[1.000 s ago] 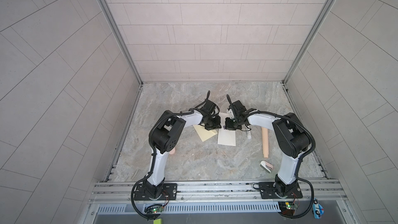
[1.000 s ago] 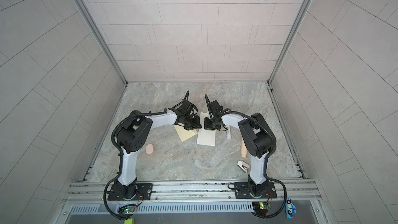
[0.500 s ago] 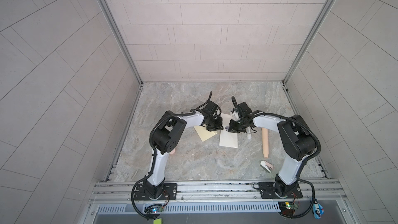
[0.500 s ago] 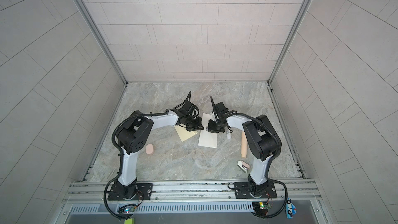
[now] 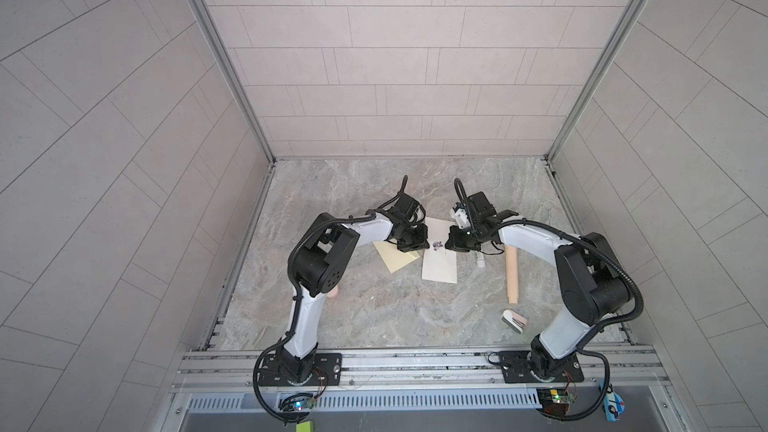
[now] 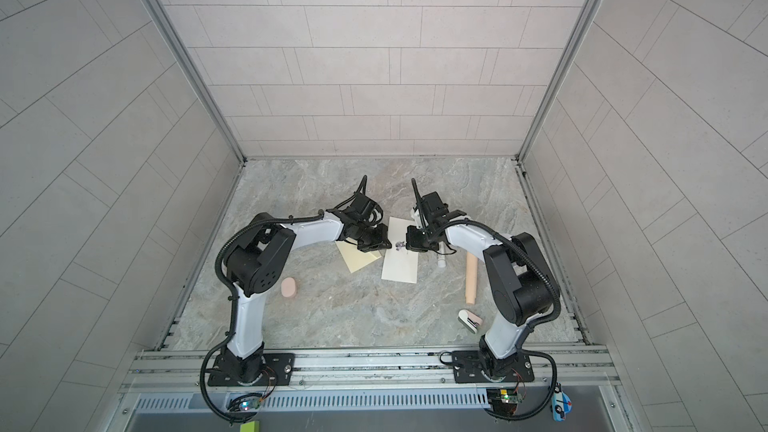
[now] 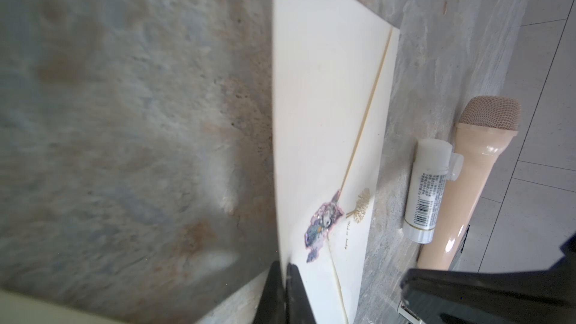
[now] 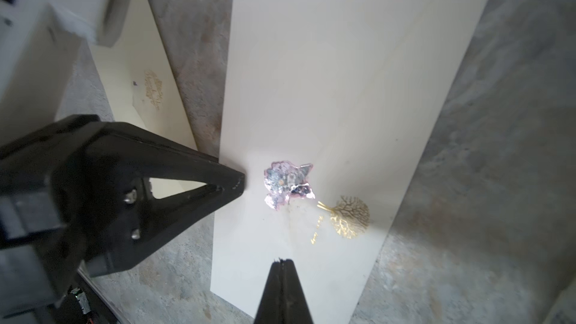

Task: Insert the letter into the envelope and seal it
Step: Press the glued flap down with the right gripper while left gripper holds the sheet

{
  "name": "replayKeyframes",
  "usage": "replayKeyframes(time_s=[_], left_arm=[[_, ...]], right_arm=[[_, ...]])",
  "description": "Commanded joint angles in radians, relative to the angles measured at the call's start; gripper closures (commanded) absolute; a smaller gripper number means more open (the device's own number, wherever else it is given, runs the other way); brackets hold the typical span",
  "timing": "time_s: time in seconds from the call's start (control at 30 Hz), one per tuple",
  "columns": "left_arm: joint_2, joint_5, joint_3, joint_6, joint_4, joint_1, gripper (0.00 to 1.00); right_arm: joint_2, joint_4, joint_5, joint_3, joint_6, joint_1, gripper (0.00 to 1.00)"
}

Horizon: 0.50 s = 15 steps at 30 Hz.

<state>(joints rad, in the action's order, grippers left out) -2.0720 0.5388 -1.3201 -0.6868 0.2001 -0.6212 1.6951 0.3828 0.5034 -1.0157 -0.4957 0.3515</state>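
Black fingers of the left gripper [image 8: 240, 182] are seen clenched on the left edge of the envelope [image 8: 343, 73], just left of the pink foil sticker [image 8: 288, 188]. The right gripper [image 8: 282, 261] is clamped shut and empty, its tip over the envelope just right of the sticker. Contact with the paper cannot be confirmed for the right gripper.

The envelope is laid flat mid-table, long axis running near to far. The flap seam [image 7: 371, 95] is seen running into the sticker, so the flap is judged folded down and tacked. The letter is not seen anywhere as a loose sheet and is judged already inside. Only press-down of the seal is judged outstanding.

Pale yellow paper [image 5: 395, 261] is lying just left of the envelope, partly under the left gripper. A white tube [image 5: 478, 259] and a beige mesh-headed tool [image 5: 512, 276] are lying to the right, near the envelope.

Risks:
- The sticker looks crumpled with its edges lifted, so the flap could be released if it is not pressed flat.
- The sticker could be dragged or peeled if a tip is slid across it or catches on withdrawal.
- The envelope could be skated over the smooth stone table [image 5: 374, 305] by uneven side load, towards the tube.
- The left edge could be buckled if the left gripper is pushed inward while pinching it.
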Motion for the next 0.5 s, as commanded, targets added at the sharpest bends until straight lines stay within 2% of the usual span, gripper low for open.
replayKeyframes(time_s=[0.0,0.23,0.47], left_arm=[[-0.016,-0.011,-0.006,0.006,0.017,0.004,1.0],[-0.018,-0.008,-0.008,0.006,0.013,0.003,1.0],[-0.019,-0.002,-0.008,0.009,0.012,0.002,1.0]], right_arm=[[0.032,0.034,-0.019,0.03,0.017,0.003,1.0],[0.085,0.013,0.001,0.038,0.001,0.017,1.0],[0.161,-0.003,-0.05,-0.007,-0.039,0.013,1.0]])
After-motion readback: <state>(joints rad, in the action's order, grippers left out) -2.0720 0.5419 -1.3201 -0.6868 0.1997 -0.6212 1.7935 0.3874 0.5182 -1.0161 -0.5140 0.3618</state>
